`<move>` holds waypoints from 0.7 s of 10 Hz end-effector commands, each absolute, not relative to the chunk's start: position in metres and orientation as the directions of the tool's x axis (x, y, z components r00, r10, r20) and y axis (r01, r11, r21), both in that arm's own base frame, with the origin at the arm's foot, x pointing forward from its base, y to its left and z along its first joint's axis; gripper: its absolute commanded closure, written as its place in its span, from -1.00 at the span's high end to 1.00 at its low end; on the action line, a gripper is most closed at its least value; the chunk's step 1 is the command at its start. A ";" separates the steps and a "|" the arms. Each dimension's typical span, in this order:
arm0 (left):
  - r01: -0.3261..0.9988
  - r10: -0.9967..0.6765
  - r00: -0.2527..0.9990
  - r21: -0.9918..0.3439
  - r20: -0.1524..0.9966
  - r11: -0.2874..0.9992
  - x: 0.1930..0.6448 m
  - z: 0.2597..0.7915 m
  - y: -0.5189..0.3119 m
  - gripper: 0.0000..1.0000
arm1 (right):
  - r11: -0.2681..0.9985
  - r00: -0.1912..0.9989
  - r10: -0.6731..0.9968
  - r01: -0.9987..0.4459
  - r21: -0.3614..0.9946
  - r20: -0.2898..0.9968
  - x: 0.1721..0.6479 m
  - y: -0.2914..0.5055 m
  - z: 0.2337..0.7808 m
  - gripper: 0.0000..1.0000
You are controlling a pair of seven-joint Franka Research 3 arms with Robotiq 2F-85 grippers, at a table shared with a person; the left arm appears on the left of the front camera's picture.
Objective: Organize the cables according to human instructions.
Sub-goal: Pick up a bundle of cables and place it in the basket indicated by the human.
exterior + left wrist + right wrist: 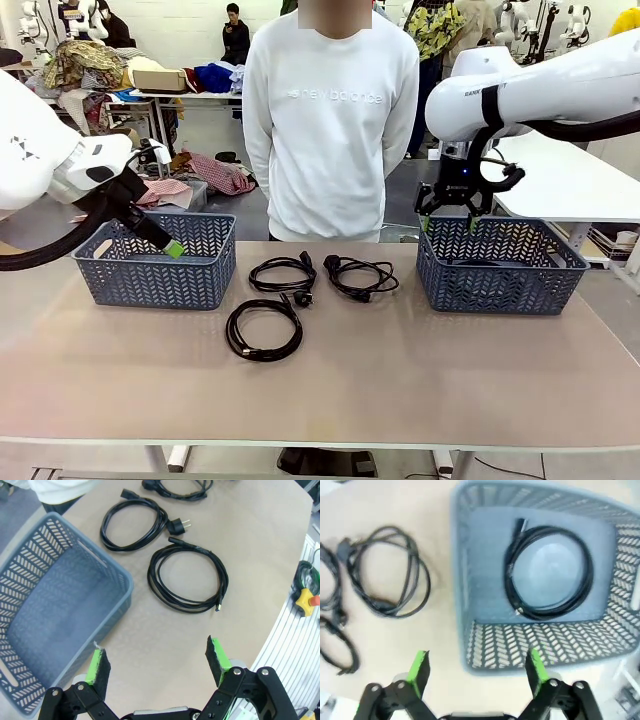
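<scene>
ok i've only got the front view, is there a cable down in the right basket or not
observer: yes, one coiled cable lies flat on the floor of the right basket.
operator: and the left basket
observer: no cable in the part of the left basket that i can see.
operator: left pincer holding anything
observer: no, the left pincer is open, holding nothing.

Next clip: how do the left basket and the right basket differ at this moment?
Contents: the left basket shows a bare floor in the left wrist view, while the right basket holds one coiled black cable. Position: the left basket stands toward the table's left end, the right basket toward its right end. Both are upright, open-topped, blue-grey lattice baskets.
</scene>
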State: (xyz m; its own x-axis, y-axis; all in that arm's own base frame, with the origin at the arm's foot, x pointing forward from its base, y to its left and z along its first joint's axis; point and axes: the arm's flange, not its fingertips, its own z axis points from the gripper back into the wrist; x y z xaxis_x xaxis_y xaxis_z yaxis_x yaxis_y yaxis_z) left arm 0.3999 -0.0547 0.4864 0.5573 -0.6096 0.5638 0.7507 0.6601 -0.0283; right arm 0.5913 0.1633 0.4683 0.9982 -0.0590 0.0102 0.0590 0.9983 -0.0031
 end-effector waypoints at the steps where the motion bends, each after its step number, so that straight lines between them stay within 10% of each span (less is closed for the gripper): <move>1: 0.762 -0.609 0.545 -0.038 0.576 0.646 0.401 0.485 -0.052 1.00 | 0.999 0.999 0.015 -0.017 0.029 0.049 0.540 0.169 0.463 1.00; 7: 0.762 -0.609 0.545 -0.038 0.576 0.646 0.401 0.485 -0.052 1.00 | 0.945 0.945 0.317 -0.322 0.065 0.077 0.454 0.188 0.434 1.00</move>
